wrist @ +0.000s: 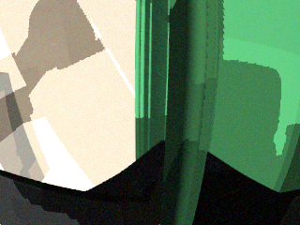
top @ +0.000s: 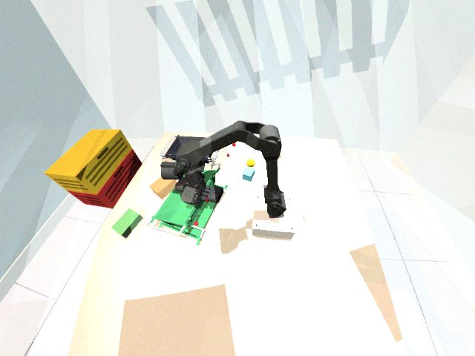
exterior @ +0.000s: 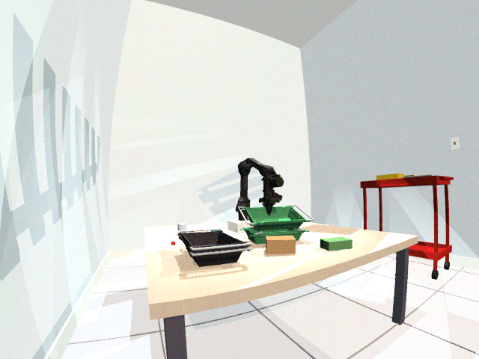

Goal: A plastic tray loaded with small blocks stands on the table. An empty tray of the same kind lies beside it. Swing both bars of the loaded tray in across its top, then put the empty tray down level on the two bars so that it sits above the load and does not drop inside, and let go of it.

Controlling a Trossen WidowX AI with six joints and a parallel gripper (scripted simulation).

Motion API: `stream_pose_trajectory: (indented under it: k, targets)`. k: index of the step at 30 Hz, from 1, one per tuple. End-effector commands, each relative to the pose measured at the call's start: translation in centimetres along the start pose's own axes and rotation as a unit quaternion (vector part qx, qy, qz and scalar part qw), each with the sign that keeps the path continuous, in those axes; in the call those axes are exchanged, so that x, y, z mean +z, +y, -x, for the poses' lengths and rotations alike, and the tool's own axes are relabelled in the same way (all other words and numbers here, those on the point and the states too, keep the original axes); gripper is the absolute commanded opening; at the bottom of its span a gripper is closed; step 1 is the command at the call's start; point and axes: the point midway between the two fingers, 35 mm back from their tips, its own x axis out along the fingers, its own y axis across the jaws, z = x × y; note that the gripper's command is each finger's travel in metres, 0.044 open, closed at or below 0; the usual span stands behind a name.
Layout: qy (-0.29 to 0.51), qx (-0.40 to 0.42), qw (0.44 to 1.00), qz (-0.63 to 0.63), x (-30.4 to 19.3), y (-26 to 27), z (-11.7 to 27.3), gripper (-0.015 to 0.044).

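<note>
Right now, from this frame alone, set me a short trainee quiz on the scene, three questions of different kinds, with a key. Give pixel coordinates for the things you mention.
1. True or false: the hand [top: 212, 193] [exterior: 269, 212] is shut on the upper green tray [top: 176, 205] [exterior: 253, 216] [wrist: 262, 108].
2. Which block stands nearer the black trays [exterior: 214, 250]: (a) the orange-brown block [top: 162, 187] [exterior: 280, 245] or (b) the flat green block [top: 127, 222] [exterior: 335, 244]?
3. Fill in the blank: the yellow box lying on the cart [exterior: 406, 181] rests on its ____ shelf.

Key: 1 true; 2 a; 3 top.
</note>
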Motion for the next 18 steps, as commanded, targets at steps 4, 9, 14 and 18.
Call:
stream_pose_trajectory:
  k: [4,9,14,18]
  targets:
    - [-0.001,0.007,1.0,-0.002,0.01,0.51,-0.55,0.0]
    - [-0.001,0.007,1.0,-0.002,0.01,0.79,-1.08,0.0]
    - [-0.001,0.007,1.0,-0.002,0.01,0.9,-1.27,0.0]
    - [-0.001,0.007,1.0,-0.002,0.01,0.9,-1.27,0.0]
